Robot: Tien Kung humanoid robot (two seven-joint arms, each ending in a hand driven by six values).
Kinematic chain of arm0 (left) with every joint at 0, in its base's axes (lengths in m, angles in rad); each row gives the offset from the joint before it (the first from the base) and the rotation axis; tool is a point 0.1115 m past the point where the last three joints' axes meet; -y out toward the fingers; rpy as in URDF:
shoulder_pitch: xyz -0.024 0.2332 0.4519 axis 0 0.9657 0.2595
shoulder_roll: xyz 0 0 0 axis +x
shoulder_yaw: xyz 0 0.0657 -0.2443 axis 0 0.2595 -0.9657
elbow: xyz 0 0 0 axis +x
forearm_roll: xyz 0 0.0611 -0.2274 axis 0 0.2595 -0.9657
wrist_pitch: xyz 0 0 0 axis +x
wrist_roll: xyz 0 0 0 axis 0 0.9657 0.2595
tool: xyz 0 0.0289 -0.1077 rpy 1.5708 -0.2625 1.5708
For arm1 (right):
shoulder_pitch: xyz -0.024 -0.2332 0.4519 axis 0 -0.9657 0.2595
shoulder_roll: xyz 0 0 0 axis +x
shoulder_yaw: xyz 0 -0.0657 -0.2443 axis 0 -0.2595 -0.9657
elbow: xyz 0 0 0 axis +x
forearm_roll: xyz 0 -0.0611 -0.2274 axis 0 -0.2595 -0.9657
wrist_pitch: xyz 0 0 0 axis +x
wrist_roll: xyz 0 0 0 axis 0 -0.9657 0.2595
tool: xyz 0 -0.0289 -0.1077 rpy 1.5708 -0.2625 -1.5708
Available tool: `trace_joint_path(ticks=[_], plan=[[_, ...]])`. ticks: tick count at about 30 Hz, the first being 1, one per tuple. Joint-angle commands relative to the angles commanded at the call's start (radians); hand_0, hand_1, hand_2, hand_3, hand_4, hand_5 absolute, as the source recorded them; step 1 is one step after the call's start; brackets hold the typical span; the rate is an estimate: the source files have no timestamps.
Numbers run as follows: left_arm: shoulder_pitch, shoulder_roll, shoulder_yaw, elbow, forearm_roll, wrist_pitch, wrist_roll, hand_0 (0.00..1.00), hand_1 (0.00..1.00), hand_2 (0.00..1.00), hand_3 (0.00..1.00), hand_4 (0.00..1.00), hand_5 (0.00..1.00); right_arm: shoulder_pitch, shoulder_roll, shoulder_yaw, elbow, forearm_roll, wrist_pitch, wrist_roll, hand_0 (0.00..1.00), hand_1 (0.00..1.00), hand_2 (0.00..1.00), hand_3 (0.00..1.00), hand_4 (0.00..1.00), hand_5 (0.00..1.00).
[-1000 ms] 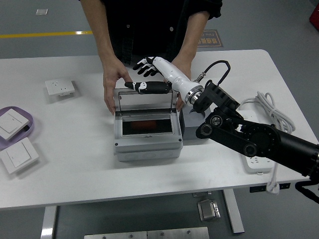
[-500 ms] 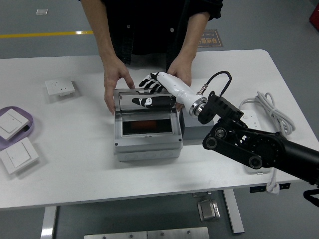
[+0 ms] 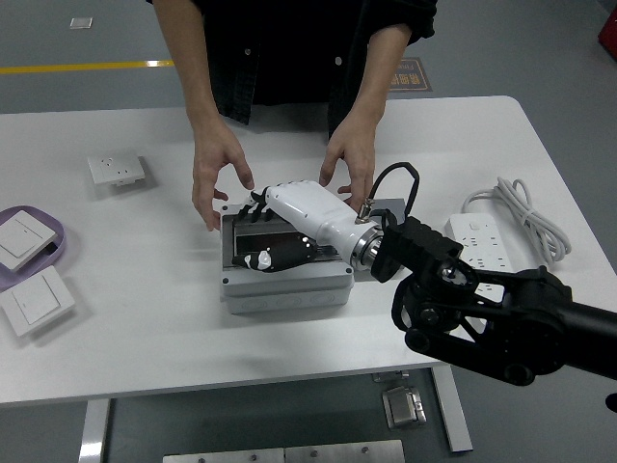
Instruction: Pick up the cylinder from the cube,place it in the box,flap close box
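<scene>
The grey box (image 3: 285, 287) stands mid-table. Its lid is folded down almost flat under my right hand (image 3: 268, 231), which lies across the top with the fingers (image 3: 253, 204) spread and the thumb (image 3: 277, 258) near the front edge. It holds nothing. The cylinder is hidden under the lid and hand. A sliver of the dark cube (image 3: 393, 206) shows behind my wrist, right of the box. A person's two hands (image 3: 214, 174) (image 3: 349, 159) hover just above the box's far corners, apart from it.
A white power strip (image 3: 482, 249) and its coiled cable (image 3: 525, 207) lie at the right. A wall socket plate (image 3: 116, 170) lies at the left, with a purple tray (image 3: 39, 253) and a white switch (image 3: 37, 301) at the left edge.
My right hand has swung down and forward, pushing the upright lid flat onto the box. The person's hands have let go of the box's back and lifted off.
</scene>
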Motion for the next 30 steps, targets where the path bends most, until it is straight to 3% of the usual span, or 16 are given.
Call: trace_joint_path(ticks=[6,13,22,30], plan=[[0.000,-0.001,-0.002,-0.001,0.001,0.000,-0.001,0.625,0.606,0.533,0.630,0.701,0.305,-0.037,-0.012,0.053,-0.007,0.059,-0.011,0.015,0.561,0.563,0.601,0.640,0.860,0.524],[0.007,-0.002,-0.001,0.004,-0.003,0.001,-0.002,0.625,0.607,0.533,0.630,0.702,0.306,-0.139,-0.070,0.212,0.025,0.125,-0.076,0.066,0.564,0.567,0.610,0.642,0.832,0.526],[0.030,-0.003,-0.024,0.011,0.013,-0.001,-0.002,0.626,0.607,0.533,0.630,0.701,0.307,-0.332,-0.144,0.479,0.075,0.311,-0.153,0.230,0.547,0.557,0.605,0.641,0.788,0.504],[0.055,0.006,-0.044,0.007,0.013,-0.003,-0.002,0.626,0.607,0.533,0.630,0.701,0.307,-0.485,-0.130,0.684,0.015,0.505,-0.156,0.333,0.547,0.556,0.600,0.634,0.785,0.500]])
